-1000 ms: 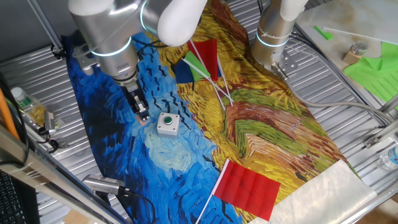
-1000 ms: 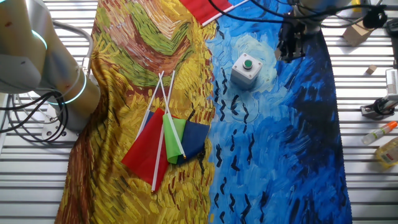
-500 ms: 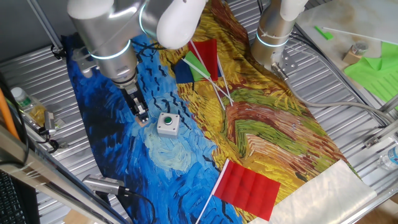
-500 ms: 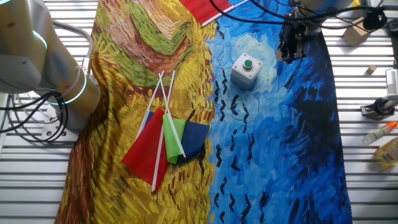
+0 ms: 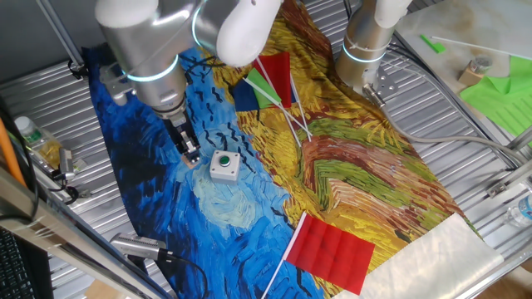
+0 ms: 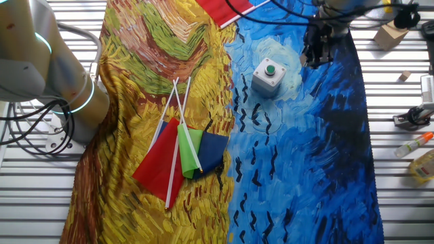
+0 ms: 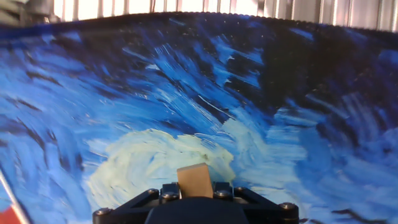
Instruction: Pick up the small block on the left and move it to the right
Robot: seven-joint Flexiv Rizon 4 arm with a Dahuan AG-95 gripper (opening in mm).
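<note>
The small block (image 7: 194,180), a tan wooden cube, sits between my gripper's jaws at the bottom of the hand view. In one fixed view it shows as a tan speck (image 5: 193,163) at the fingertips, just above or on the blue part of the painted cloth (image 5: 150,178). My gripper (image 5: 190,155) is shut on it, just left of the white button box (image 5: 224,165). In the other fixed view my gripper (image 6: 316,57) hangs right of the box (image 6: 268,76); the block is hidden there.
Several small flags (image 5: 268,81) lie on the yellow part of the cloth, and a red flag (image 5: 331,251) lies near the front edge. A second arm's base (image 5: 366,48) stands at the back. Bottles (image 6: 415,145) and clutter lie on the metal slats beside the cloth.
The arm's upper part has shifted slightly to the right. The fingertips and block have barely moved.
</note>
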